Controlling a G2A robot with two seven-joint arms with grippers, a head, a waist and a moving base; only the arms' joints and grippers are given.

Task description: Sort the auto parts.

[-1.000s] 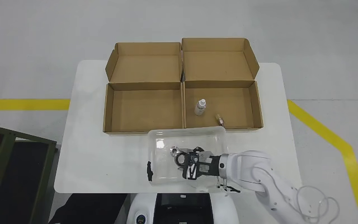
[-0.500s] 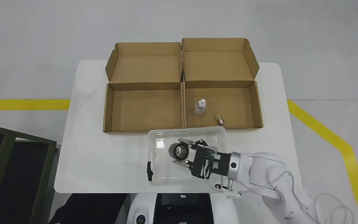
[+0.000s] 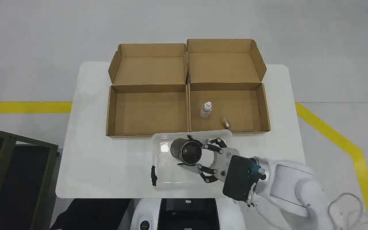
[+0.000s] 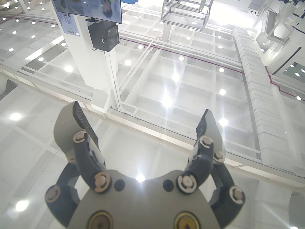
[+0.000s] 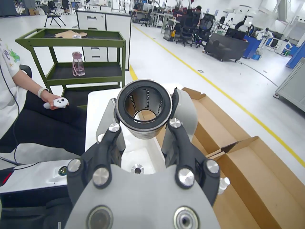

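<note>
Steel and black-rimmed, the cylindrical bearing sat pinched in my right gripper, held over the 11 o'clock part of the clear tray at the 6 o'clock edge of the table. My left gripper stood spread wide, aimed at the ceiling. The cardboard box at the tray's 1 o'clock held a white bottle and a small brass part.
</note>
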